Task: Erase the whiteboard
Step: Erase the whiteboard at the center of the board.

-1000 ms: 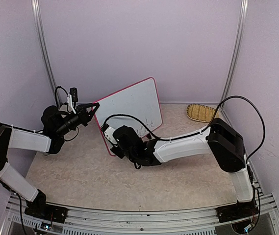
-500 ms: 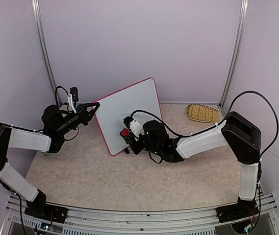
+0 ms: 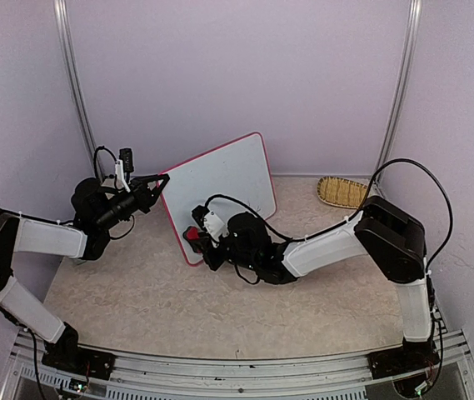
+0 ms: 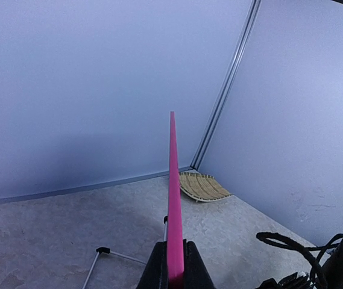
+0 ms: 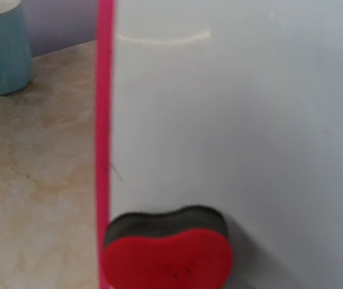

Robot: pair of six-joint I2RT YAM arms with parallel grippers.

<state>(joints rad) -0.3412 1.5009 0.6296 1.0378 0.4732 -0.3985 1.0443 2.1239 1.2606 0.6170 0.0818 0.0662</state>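
The whiteboard stands tilted near the middle of the tabletop, leaning back toward the rear wall. The left claw is clamped on its upper left edge. The left wrist view shows the pink frame edge-on, pinched between the two fingers.

A second ago a dark scrawl sits on the lower right part of the board. Half a second ago the right claw is out over that area with the eraser, and the writing no longer shows. Now the claw is back at the lower left of the board, with the eraser close to the frame. The right wrist view shows the red, heart-shaped eraser pressing its dark pad against the white surface, just beside the pink frame. The claw's fingers are out of that view, but the eraser sits at the claw's tip in the top view, so I judge it gripped.

The board now looks mostly blank in both views, with some pen marks left by the cable in the top view, and a short dark stroke near the frame and a faint speck toward the right of the wrist view. The wiping seems mostly done, and a few more strokes may clear what is left.
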